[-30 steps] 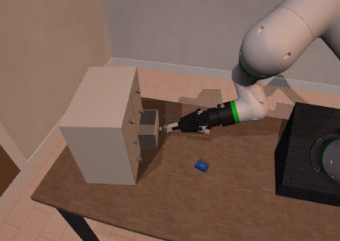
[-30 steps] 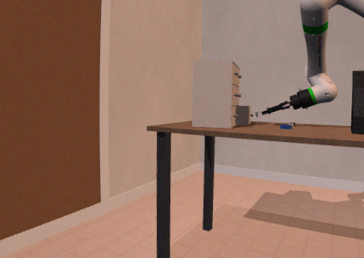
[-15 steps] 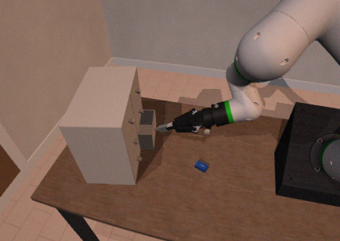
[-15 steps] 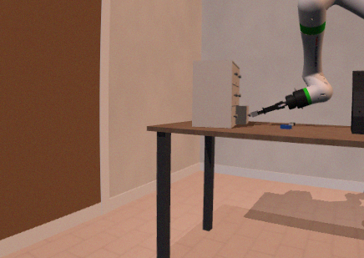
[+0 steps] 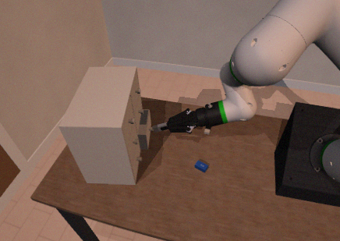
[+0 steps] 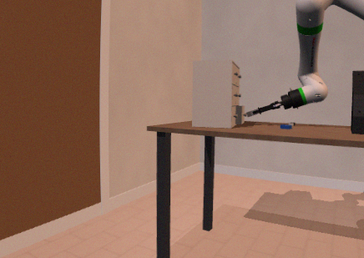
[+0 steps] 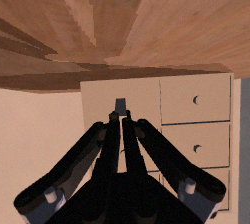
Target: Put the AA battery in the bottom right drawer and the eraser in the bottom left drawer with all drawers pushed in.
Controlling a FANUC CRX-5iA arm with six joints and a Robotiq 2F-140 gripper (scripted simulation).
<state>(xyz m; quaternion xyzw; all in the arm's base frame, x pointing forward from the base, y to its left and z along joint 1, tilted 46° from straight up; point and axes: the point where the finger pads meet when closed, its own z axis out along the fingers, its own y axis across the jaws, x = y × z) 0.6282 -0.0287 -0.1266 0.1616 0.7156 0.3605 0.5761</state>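
The small beige chest [image 5: 105,124] stands at the table's left end, drawer fronts facing my arm. It also shows in the exterior view [image 6: 214,94]. The right drawer of the bottom row [image 5: 144,129] sticks out a little, showing its grey sides. My gripper [image 5: 156,127] [image 7: 121,105] is shut and empty, its fingertips at that drawer's knob. The left drawer of the bottom row [image 7: 196,99] looks pushed in. The blue eraser [image 5: 201,165] lies on the table in front of the chest, apart from the gripper. I cannot make out the AA battery; the drawer's inside is hidden.
A small pale object [image 5: 207,132] lies on the table under my wrist; I cannot tell what it is. The black robot base [image 5: 308,153] stands at the table's right end. The upper drawers [image 7: 196,147] are shut. A wall stands behind the chest.
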